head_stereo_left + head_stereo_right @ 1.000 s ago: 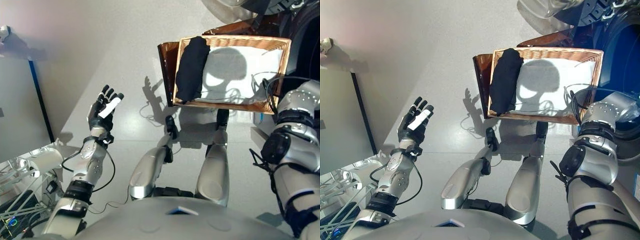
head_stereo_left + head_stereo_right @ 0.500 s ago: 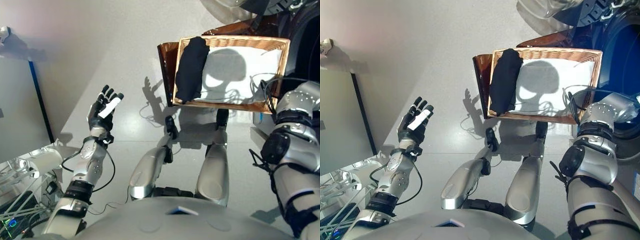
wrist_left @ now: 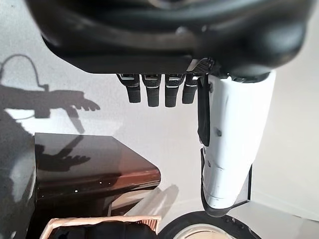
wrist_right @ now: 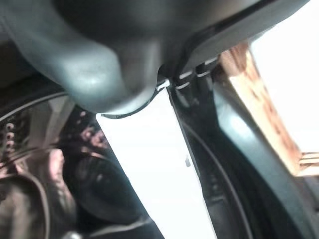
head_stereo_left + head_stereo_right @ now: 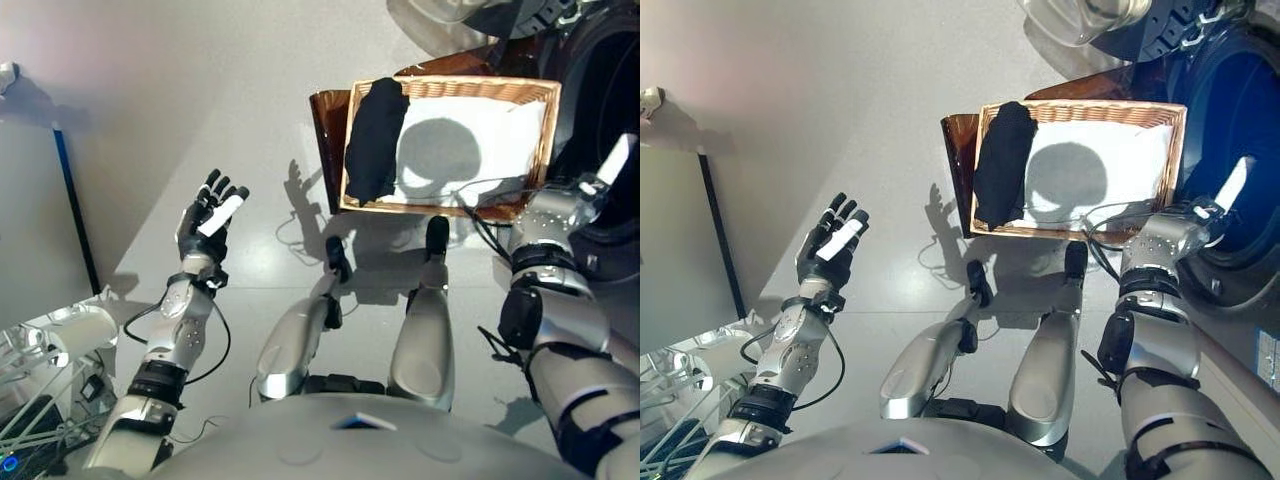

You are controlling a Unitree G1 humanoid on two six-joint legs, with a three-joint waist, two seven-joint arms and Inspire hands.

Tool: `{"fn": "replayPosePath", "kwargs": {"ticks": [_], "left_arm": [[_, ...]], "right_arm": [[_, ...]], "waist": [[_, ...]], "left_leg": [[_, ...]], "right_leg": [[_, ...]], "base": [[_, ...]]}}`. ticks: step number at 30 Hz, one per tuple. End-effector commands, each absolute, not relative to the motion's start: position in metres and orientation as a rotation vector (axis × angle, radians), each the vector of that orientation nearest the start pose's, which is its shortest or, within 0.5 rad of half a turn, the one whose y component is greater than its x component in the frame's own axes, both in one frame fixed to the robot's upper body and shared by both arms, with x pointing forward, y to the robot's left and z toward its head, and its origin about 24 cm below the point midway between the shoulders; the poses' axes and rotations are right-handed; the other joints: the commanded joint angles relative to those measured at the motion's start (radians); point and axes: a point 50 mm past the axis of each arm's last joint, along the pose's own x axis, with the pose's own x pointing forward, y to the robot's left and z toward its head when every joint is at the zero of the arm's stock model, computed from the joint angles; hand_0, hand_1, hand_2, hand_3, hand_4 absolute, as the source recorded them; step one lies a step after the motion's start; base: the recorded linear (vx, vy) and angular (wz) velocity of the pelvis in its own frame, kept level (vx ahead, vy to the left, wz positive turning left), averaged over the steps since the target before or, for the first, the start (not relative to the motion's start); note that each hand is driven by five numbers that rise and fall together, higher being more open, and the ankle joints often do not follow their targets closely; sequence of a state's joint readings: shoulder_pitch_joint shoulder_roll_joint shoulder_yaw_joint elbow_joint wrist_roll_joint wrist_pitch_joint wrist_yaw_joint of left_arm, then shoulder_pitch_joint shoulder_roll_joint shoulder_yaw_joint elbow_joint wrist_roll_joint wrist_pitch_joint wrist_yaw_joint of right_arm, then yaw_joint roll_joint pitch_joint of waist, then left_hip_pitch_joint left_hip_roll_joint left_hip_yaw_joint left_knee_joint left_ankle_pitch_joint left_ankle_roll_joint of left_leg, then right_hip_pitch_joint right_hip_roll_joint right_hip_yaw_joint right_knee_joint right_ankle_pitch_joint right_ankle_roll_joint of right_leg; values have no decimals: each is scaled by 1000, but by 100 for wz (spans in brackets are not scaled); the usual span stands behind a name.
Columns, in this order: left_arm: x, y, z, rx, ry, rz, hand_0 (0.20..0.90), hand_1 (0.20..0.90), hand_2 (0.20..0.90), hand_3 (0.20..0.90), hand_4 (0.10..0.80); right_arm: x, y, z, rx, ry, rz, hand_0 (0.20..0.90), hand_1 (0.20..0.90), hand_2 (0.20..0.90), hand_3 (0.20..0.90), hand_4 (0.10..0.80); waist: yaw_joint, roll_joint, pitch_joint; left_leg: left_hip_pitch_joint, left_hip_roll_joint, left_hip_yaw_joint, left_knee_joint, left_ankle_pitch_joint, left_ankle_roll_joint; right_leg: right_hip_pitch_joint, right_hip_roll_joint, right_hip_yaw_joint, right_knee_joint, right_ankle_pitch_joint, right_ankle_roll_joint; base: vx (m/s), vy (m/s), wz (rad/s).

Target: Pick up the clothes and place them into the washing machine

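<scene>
I log: black garment (image 5: 374,140) in wicker basket (image 5: 540,130) at 12 o'clock; left robot hand (image 5: 207,222) splayed, empty; right robot hand (image 5: 1225,195) at washer drum (image 5: 1240,110), fingers unreadable.

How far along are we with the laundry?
Likely partly done, but the black garment lies in the wicker basket, untouched. In hand: nothing; the left hand is open and empty, and the right hand is at the washing machine opening with no cloth visible. Left: grasp the garment and load it.
</scene>
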State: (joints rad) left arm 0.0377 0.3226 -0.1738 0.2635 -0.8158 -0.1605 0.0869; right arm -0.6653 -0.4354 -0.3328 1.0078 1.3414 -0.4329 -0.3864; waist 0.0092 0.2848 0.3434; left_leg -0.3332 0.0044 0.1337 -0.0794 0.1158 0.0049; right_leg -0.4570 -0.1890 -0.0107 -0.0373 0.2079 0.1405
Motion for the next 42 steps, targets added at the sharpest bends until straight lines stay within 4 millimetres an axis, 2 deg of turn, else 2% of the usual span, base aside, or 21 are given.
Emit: {"fn": "replayPosePath", "kwargs": {"ticks": [1,2,7,10,14,18,20,26,33,37,42], "left_arm": [[232,227,3,-421,84,195,900,900,900,900,800],[232,228,2,-419,87,198,900,900,900,900,800],[231,228,1,-411,89,200,900,900,900,900,800],[232,227,1,-400,86,194,900,900,900,900,800],[235,227,3,-371,76,173,900,900,900,900,800],[234,224,2,-363,80,153,900,900,900,900,800],[234,223,1,-357,87,154,900,900,900,900,800],[235,217,0,-337,93,142,900,900,900,900,800],[235,205,-5,-340,124,110,900,900,900,900,800],[234,200,-12,-342,154,120,900,900,900,900,800],[233,201,-15,-340,164,138,900,900,900,900,800]], "right_arm": [[309,-345,63,992,-232,-1007,900,900,900,900,800],[309,-343,61,922,-202,-980,900,900,900,900,800],[309,-335,54,789,-131,-927,900,900,900,900,800],[309,-328,43,573,-7,-870,900,900,900,900,800],[312,-305,26,312,141,-723,900,900,900,900,800],[318,-280,23,159,162,-569,900,900,900,900,800],[322,-270,24,71,172,-524,900,900,900,900,800],[341,-229,46,-77,89,-357,900,900,900,900,800],[356,-204,65,-351,32,-272,900,900,900,900,800],[353,-203,63,-527,25,-315,900,900,900,900,800],[347,-216,52,-540,74,-385,900,900,900,900,800]], "waist": [[22,-24,-77],[23,-29,-78],[21,-40,-80],[21,-50,-77],[25,-60,-79],[24,-58,-78],[26,-50,-77],[32,-1,-76],[42,46,-100],[39,60,-111],[35,62,-117]], "left_leg": [[30,35,-2,-8,-16,-119],[34,37,-1,-8,-16,-119],[41,41,-3,-8,-14,-119],[54,43,-7,-8,-14,-120],[54,41,-12,-8,-12,-117],[51,43,-6,-8,-7,-116],[52,43,-7,-8,-5,-116],[57,37,1,-8,-6,-114],[63,35,3,-8,-5,-114],[73,37,0,-8,-9,-116],[81,39,-2,-8,-14,-116]], "right_leg": [[-21,9,24,133,-166,-20],[-17,9,24,133,-166,-20],[-4,10,21,134,-168,-22],[9,12,18,136,-168,-23],[13,15,20,127,-158,-23],[7,18,23,132,-158,-25],[6,16,24,134,-159,-24],[5,8,35,136,-158,-23],[11,8,38,141,-161,-23],[27,10,31,139,-164,-22],[42,11,25,134,-167,-22]], "base": [[0,0,0],[0,0,0],[0,0,0],[-1,-7,1],[-14,-26,0],[0,0,0],[0,0,0],[-5,28,-9],[11,20,-3],[0,0,0],[0,0,0]]}}
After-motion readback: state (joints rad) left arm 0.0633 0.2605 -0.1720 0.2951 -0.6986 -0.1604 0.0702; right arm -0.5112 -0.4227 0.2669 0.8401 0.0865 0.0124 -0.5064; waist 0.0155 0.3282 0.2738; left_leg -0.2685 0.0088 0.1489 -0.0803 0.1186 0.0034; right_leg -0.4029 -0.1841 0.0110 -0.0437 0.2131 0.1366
